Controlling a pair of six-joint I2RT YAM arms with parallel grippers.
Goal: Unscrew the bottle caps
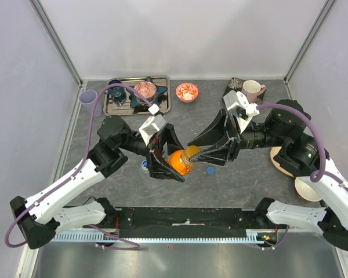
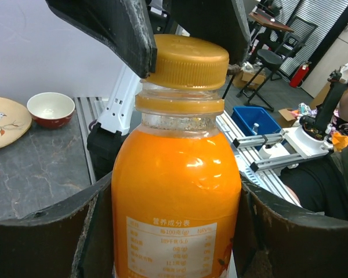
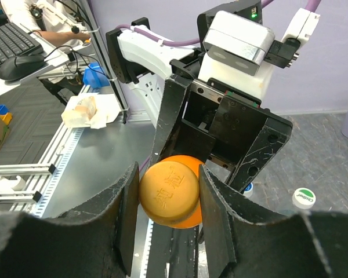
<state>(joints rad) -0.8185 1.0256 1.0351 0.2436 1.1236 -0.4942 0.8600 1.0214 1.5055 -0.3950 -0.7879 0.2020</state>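
Two grippers meet on one orange bottle (image 1: 177, 164) at mid table (image 1: 238, 185) in the top view. Left gripper (image 1: 173, 167) is clamped round the bottle's body, and right gripper (image 1: 194, 154) is pinched on the orange cap (image 1: 189, 152), which points to 2 o'clock. Blue cap (image 1: 210, 170) lies loose at 4 o'clock of the bottle.

Left wrist: opaque orange fill, clear neck, printed label. The cap sits above its ring, with dark fingers (image 2: 116, 29) at 10 and 2 o'clock.

Right wrist: embossed characters on the cap face, squeezed between both fingers (image 3: 124, 214). White-and-green cap (image 3: 303, 197) lies on the table at 3 o'clock.
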